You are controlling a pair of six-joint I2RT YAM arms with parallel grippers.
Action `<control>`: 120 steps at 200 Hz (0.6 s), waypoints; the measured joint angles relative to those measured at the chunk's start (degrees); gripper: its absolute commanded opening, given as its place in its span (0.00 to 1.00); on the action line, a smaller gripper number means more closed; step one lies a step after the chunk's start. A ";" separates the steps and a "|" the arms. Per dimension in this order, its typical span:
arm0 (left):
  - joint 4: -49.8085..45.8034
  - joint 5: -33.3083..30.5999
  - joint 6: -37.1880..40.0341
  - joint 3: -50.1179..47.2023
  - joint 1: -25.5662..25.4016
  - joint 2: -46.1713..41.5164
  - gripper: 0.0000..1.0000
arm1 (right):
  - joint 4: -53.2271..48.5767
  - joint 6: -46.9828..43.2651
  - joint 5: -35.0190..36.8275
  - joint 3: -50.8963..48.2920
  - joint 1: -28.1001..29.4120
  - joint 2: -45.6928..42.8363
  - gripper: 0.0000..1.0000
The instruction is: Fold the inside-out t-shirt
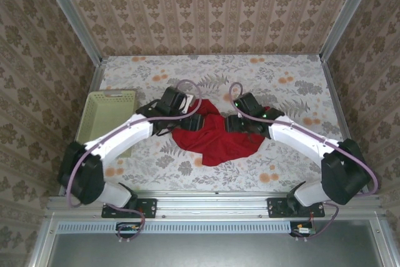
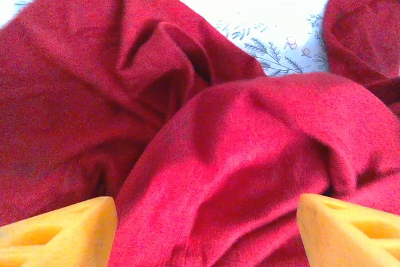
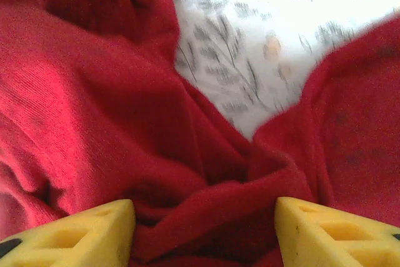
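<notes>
Spread wide at the left gripper (image 2: pixel 206 211), with orange fingers (image 2: pixel 62 232) at 7 and 5 o'clock of the left wrist view and a mound of the shirt (image 2: pixel 250 154) rising between them, unpinched. Spread likewise at the right gripper (image 3: pixel 205 207), with yellow fingers at 7 and 5 o'clock and a twisted ridge of red cloth in the gap, not clamped. Close up, shows deep folds and a patch of flowered table (image 2: pixel 275 48) at 1 o'clock from the left wrist, at 12 to 1 o'clock from the right. From above, shows what the wrists cannot: both grippers facing each other over the upper edge of the crumpled shirt at the table's centre, arms (image 1: pixel 125 136) reaching in from 7 and 5 o'clock, and a pale green basket (image 1: pixel 106 114) at 9 o'clock, apart from the cloth.
</notes>
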 measured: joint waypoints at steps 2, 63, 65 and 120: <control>0.13 0.22 0.00 0.28 -0.07 0.76 0.73 | -0.09 0.28 0.00 -0.57 0.00 -0.68 0.60; 0.35 2.84 0.92 4.57 -1.07 12.59 0.45 | -2.60 7.08 -0.31 -12.17 2.25 -14.05 0.54; 0.35 2.93 1.09 4.57 -1.07 12.74 0.44 | -2.86 7.15 -0.28 -12.26 2.32 -14.10 0.54; 1.95 5.11 -0.39 4.57 -1.42 13.16 0.05 | -6.97 8.37 1.44 -6.03 6.43 -17.97 0.55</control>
